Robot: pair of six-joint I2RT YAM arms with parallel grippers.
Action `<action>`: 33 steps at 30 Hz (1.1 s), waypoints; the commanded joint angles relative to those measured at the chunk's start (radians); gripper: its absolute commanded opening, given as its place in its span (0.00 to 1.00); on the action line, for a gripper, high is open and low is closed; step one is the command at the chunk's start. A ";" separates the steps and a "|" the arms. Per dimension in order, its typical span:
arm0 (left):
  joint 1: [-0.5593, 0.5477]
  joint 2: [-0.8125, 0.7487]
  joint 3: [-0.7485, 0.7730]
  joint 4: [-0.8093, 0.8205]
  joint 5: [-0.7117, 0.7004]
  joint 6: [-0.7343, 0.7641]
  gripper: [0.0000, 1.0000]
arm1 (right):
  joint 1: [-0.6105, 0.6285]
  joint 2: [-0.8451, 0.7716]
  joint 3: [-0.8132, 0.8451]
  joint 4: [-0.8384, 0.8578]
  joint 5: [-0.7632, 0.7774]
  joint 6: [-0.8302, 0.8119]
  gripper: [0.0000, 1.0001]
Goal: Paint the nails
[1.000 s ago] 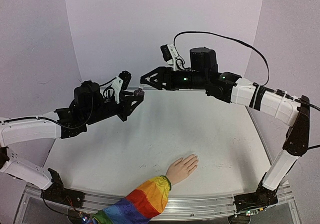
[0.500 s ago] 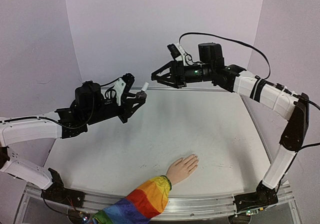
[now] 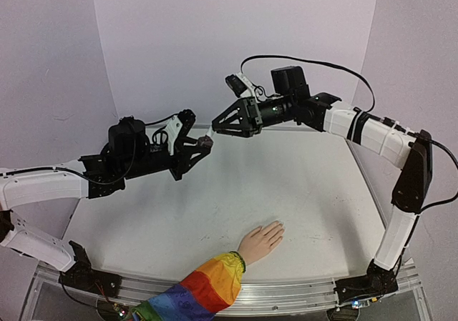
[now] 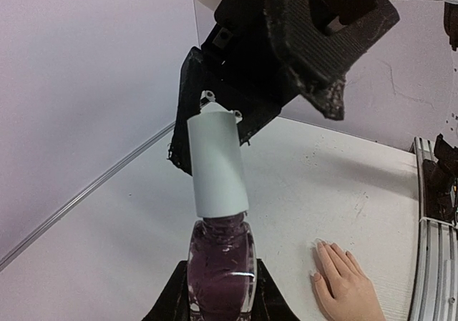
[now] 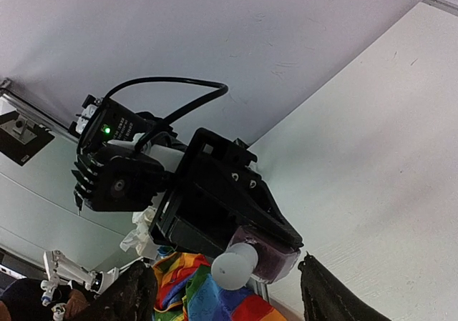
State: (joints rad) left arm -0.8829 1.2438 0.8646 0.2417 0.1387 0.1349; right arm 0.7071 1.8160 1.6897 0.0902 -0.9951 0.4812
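Observation:
My left gripper (image 3: 201,146) is shut on a small bottle of dark purple polish (image 4: 220,267) with a white cap (image 4: 217,165), held up in the air and tilted towards the right arm. My right gripper (image 3: 217,126) is open, its jaws on either side of the cap (image 5: 233,269) without touching it. The pale mannequin hand (image 3: 262,239) lies palm down near the table's front edge, with a rainbow-striped sleeve (image 3: 204,290). Its skin-toned nails (image 4: 315,274) show small in the left wrist view; I see no polish on them.
The white table (image 3: 300,185) has a metal rail (image 3: 286,291) along its front edge and pale walls behind and to the sides. In the right wrist view the left arm's black wrist (image 5: 215,192) fills the middle.
My right gripper has swung left and down until its open jaws straddle the bottle's cap. My left gripper has held the bottle almost still, tipping it slightly towards the right arm.

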 commanded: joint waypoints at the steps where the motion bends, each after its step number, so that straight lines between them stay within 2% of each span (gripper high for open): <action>1: -0.004 -0.023 0.059 0.029 0.031 0.008 0.00 | 0.000 0.016 0.058 0.010 -0.063 -0.015 0.65; 9: -0.004 -0.022 0.060 0.024 0.038 0.005 0.00 | 0.000 0.030 0.069 0.008 -0.074 -0.015 0.54; 33: -0.004 -0.010 0.068 0.019 0.033 -0.003 0.00 | 0.009 0.063 0.089 0.005 -0.088 -0.023 0.38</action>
State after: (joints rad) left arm -0.8829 1.2438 0.8711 0.2249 0.1627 0.1333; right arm 0.7078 1.8664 1.7309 0.0742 -1.0428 0.4698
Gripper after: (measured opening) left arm 0.212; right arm 0.400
